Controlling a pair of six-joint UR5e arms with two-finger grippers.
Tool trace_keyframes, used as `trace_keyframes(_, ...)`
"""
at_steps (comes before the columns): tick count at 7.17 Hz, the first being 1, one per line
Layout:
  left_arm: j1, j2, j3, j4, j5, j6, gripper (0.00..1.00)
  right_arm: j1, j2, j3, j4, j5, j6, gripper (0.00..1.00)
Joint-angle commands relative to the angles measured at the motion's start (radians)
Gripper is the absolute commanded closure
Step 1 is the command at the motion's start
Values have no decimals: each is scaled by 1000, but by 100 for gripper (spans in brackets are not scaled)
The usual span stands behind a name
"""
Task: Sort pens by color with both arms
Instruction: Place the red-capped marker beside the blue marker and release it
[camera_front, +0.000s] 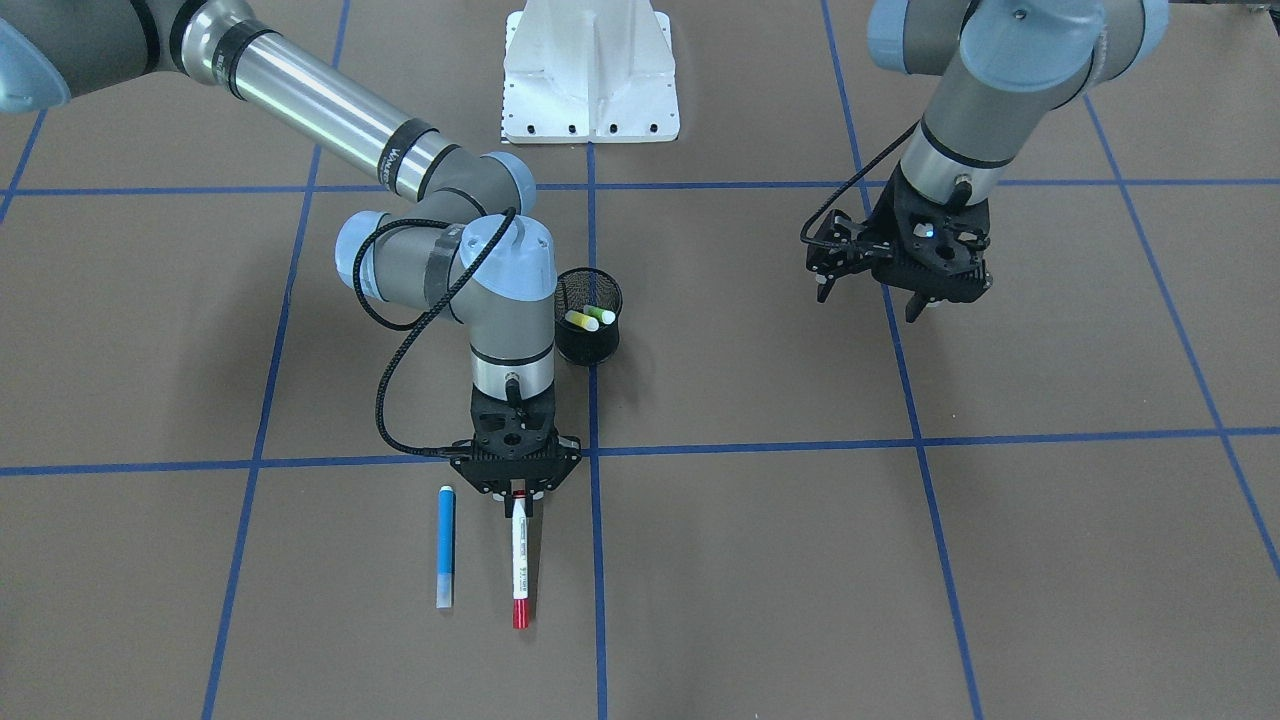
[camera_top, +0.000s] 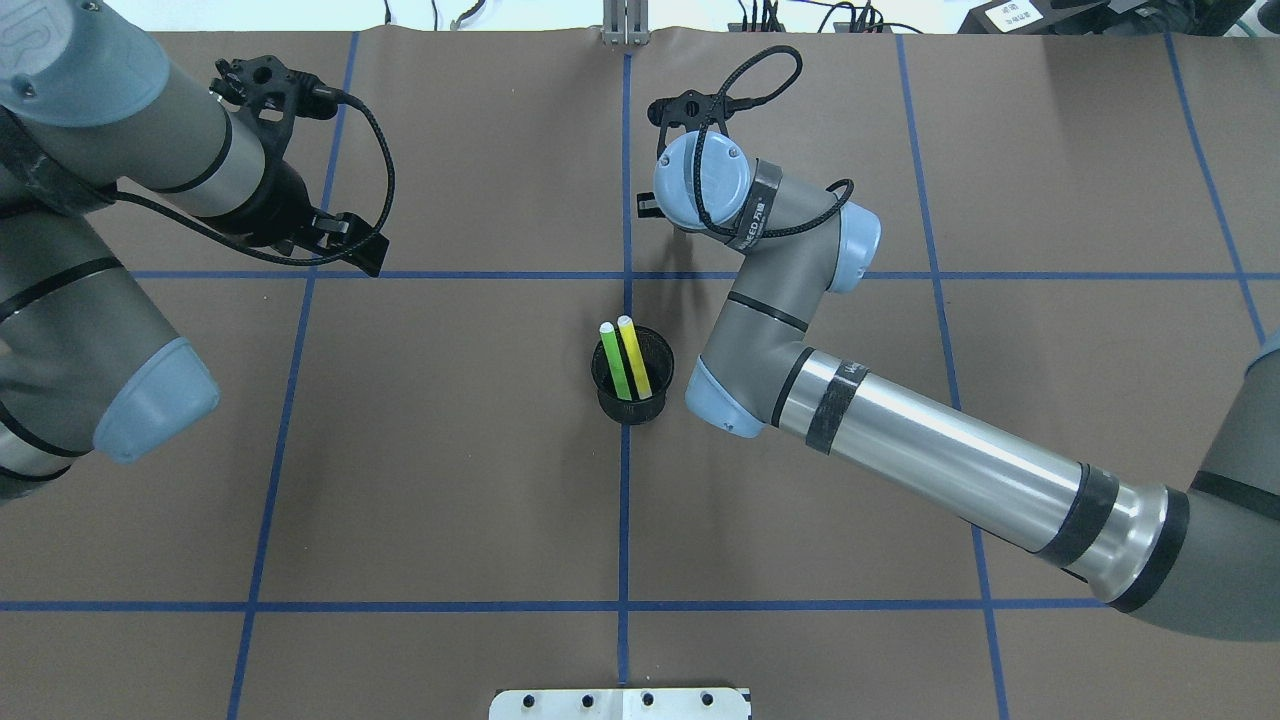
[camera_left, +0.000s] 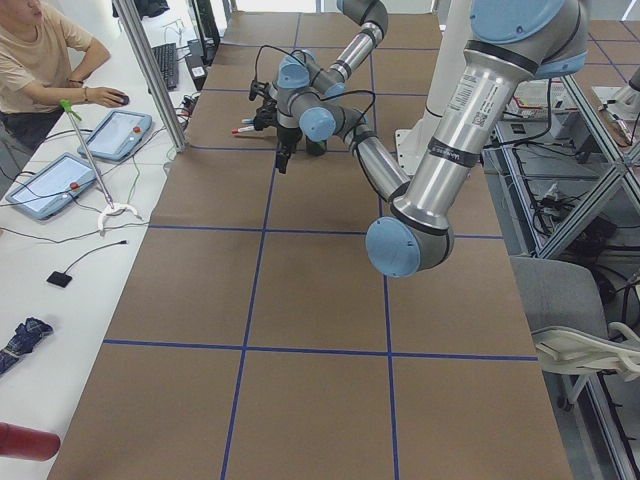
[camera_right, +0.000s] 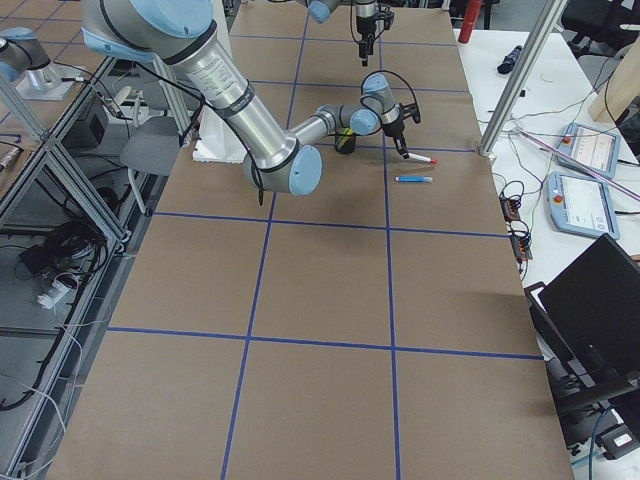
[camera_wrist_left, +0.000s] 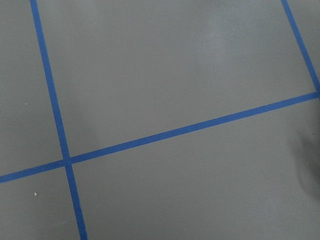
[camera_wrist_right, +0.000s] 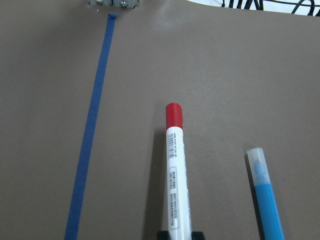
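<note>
The surface (camera_front: 760, 560) is matt brown, paper-like, crossed by blue tape (camera_front: 800, 446). The red-capped marker (camera_wrist_right: 176, 175) has a smooth, glossy white plastic barrel (the blue pen (camera_wrist_right: 266, 200) has a translucent cap). The mesh cup (camera_front: 588, 350) is black wire.

Black mesh cup (camera_front: 588, 347), white mounting base (camera_front: 590, 75), blue-taped brown table (camera_front: 760, 570)

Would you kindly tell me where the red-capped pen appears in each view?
Front-facing: lower centre-left, the red-capped pen has its end in the right gripper.
Overhead: hidden under the right arm.
Exterior left: far end, tiny.
Exterior right: upper centre-right, just above the blue pen.
Left wrist: not in it.
Right wrist: centre, cap upward.
Shared landmark: the black mesh cup.
</note>
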Motion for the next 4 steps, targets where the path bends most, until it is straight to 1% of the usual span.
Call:
trace_keyframes(1,0,0,0,0,0,0,1,-8,-5,2,2,1,-1,100)
trace_keyframes(2,0,0,0,0,0,0,1,-9,-13,2,2,1,-2,82)
trace_keyframes(3,0,-2,5,0,0,0,1,-11,-11,5,2,1,-2,77)
trace_keyframes(4,0,-2,5,0,0,0,1,-11,-14,11,2,1,-2,69)
